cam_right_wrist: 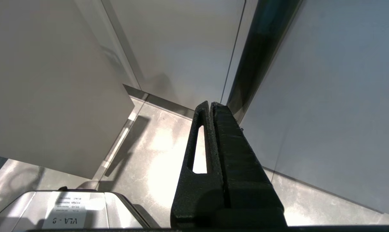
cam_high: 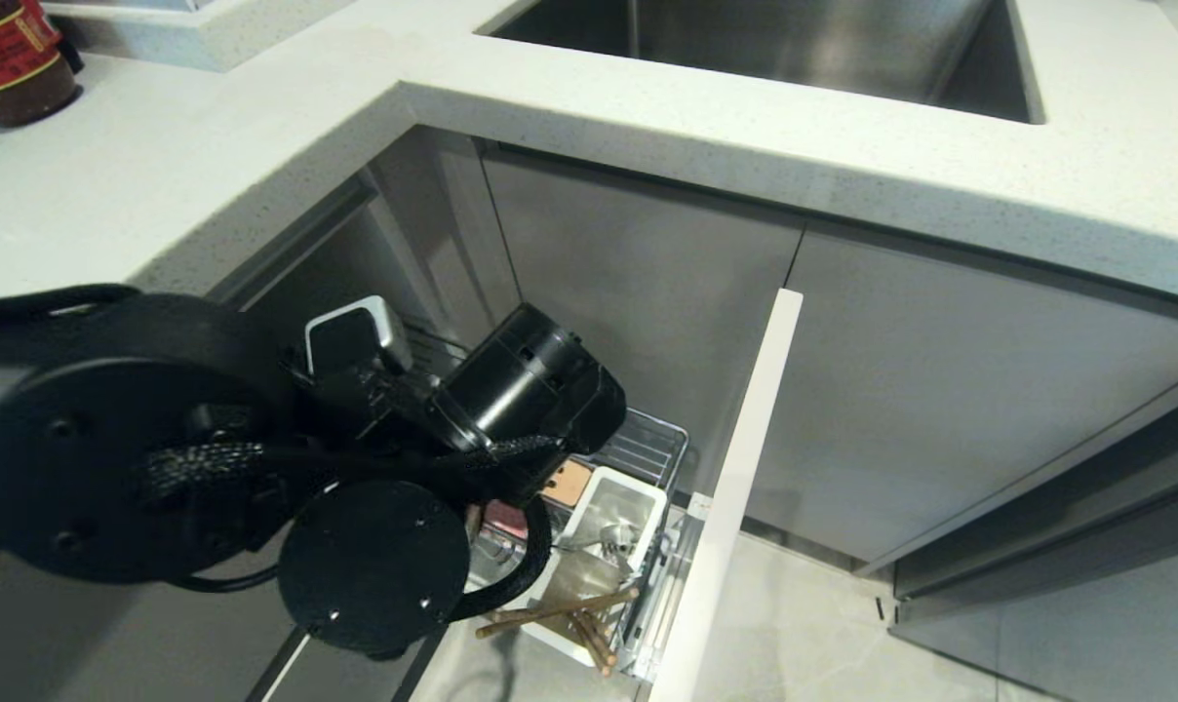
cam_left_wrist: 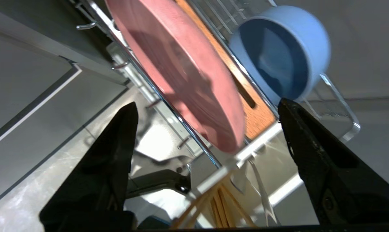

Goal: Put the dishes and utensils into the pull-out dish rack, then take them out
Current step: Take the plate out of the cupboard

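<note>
L gripper hung over the pull-out dish rack, jaws spread wide w/ nothing between them. The salmon-pink plate stood on edge in the slotted wood strip, just beyond the fingertips and not touched by them. The pale blue bowl sat tilted on its side farther along the rack, past the plate. Chopsticks lay in the white cutlery cup at the rack's front corner, by the tall white front panel, sticking out over the cup's rim; the spoon was in the cup too. L arm hid most of the rack in the head view. R gripper was parked near the floor beside the cabinet fronts, fingers pressed together, empty.
</note>
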Controlling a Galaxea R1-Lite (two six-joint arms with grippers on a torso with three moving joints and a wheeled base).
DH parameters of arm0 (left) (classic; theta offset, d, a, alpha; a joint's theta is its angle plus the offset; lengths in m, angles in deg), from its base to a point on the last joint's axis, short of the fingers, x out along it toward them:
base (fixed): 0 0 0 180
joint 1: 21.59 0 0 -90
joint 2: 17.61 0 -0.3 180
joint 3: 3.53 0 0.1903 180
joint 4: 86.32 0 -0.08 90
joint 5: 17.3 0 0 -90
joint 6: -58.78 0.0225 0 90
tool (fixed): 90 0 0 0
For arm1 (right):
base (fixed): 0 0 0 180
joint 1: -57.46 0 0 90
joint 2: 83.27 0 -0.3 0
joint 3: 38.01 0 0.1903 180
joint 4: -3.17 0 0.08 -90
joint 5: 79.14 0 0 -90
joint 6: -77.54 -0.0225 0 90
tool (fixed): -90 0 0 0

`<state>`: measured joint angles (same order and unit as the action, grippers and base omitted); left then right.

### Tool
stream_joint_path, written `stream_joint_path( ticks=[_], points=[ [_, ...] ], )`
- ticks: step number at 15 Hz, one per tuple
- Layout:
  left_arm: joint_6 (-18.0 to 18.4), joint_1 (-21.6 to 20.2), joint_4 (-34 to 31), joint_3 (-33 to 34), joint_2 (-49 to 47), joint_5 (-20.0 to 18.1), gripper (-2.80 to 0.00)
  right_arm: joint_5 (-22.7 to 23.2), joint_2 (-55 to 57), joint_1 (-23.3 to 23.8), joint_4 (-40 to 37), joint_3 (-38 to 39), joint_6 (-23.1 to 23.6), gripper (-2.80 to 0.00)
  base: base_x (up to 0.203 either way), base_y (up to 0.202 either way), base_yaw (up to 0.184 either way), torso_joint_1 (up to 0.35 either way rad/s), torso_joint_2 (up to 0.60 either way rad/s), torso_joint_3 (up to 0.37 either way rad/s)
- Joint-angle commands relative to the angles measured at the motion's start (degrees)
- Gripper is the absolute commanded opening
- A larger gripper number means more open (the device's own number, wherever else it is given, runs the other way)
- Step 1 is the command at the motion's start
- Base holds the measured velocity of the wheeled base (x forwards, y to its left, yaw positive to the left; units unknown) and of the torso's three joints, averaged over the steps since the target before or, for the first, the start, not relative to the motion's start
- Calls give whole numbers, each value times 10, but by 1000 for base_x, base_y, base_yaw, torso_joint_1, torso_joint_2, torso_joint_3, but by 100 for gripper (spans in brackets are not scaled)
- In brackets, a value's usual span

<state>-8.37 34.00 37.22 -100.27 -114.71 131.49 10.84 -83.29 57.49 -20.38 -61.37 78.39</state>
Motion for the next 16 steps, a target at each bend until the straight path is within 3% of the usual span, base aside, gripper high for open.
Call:
stream_joint_path(
  ticks=[1, 6, 10, 12, 16],
  points=[
    [-4, -24, 7, 3, -27, 4, 0, 0, 0, 0, 0, 0, 0, -280, 0, 0, 0, 0, 0, 0],
    [15, -78, 65, -1, -63, 2, 0, 0, 0, 0, 0, 0, 0, -280, 0, 0, 0, 0, 0, 0],
    [72, -80, 138, 9, -58, -17, 0, 0, 0, 1, 0, 0, 0, -280, 0, 0, 0, 0, 0, 0],
    [74, -80, 141, 11, -54, -48, 0, 0, 0, 0, 0, 0, 0, -280, 0, 0, 0, 0, 0, 0],
    [85, -79, 142, 10, -49, -49, 0, 0, 0, 0, 0, 0, 0, -280, 0, 0, 0, 0, 0, 0]
  ],
)
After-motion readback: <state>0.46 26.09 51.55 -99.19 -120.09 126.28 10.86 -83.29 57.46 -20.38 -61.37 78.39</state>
